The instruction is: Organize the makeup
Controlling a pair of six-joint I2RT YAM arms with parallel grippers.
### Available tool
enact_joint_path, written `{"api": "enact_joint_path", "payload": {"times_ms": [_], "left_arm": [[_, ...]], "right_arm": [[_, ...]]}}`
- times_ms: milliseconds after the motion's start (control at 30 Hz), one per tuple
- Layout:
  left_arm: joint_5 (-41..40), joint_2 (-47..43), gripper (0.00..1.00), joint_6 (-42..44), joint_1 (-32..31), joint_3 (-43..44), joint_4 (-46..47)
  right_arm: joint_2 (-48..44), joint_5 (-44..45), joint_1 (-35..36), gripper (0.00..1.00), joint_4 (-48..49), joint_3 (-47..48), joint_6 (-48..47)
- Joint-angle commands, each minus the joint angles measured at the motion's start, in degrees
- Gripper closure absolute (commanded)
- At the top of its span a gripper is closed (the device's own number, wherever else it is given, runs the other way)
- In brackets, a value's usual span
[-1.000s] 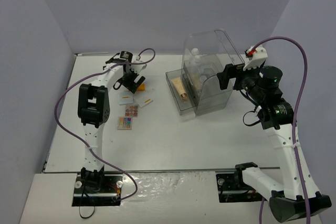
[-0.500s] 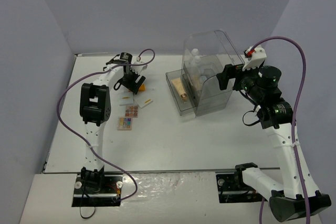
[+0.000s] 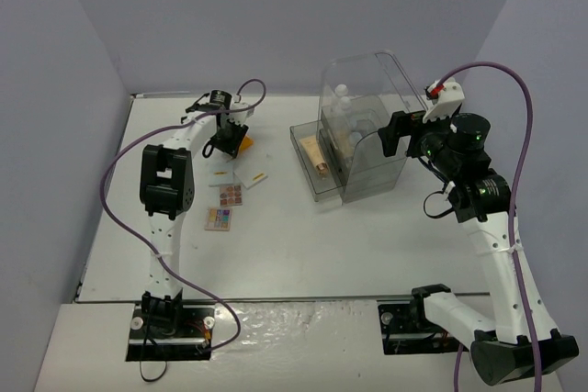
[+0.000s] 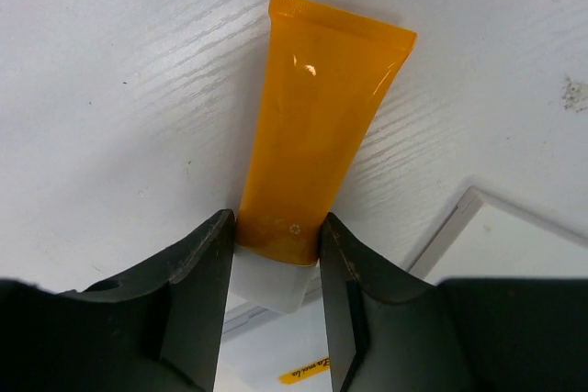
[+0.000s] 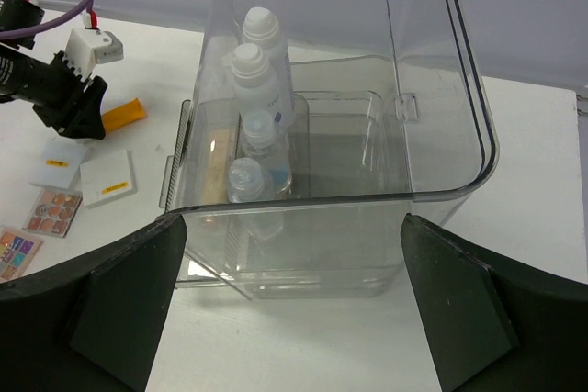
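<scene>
At the table's (image 3: 303,245) ten o'clock, left gripper (image 4: 276,227) pinches one glossy flat orange tube (image 4: 317,126); right gripper (image 5: 294,227) gapes wide.

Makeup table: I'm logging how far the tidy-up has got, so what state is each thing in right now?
left pincer: shut on the orange tube.
orange tube: flat on the table, gripped at its cap end.
right pincer: open wide, empty.
clear case: lid raised, drawer pulled out.
white bottles: upright inside the case.
eyeshadow palettes: flat on the table, not stowed.
</scene>
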Motion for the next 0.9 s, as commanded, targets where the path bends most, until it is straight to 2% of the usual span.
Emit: {"api": "enact_joint_path", "payload": {"times_ms": [0, 167, 300, 500, 667, 867], "left_arm": [[-1.98, -1.88, 0.85, -7.57, 0.53, 3.21, 2.25], [-3.14, -5.93, 0.95, -15.98, 0.72, 3.33, 3.61], [2.11, -12.32, 1.0, -27.27, 0.59, -0.05, 7.06], [11.21, -22.86, 1.0, -48.8, -1.8, -11.36, 19.95], [9.9, -26.45, 1.0, -58.5, -9.58, -14.31, 24.78], [5.95, -25.14, 0.98, -68.96, -18.01, -13.2, 28.3]], "right_arm": [[-0.26, -1.49, 0.56, 0.0, 3.32, 1.2, -0.45], [-0.49, -1.44, 0.56, 0.0, 3.23, 1.07, -0.42], [-0.48, -1.61, 0.61, 0.0, 3.37, 1.07, -0.29], [-0.3, -1.8, 0.56, 0.0, 3.49, 0.7, 0.02], [-0.39, -1.66, 0.56, 0.0, 3.67, 0.63, 0.1], [-0.74, -1.91, 0.56, 0.0, 3.84, 1.16, 0.46]]}}
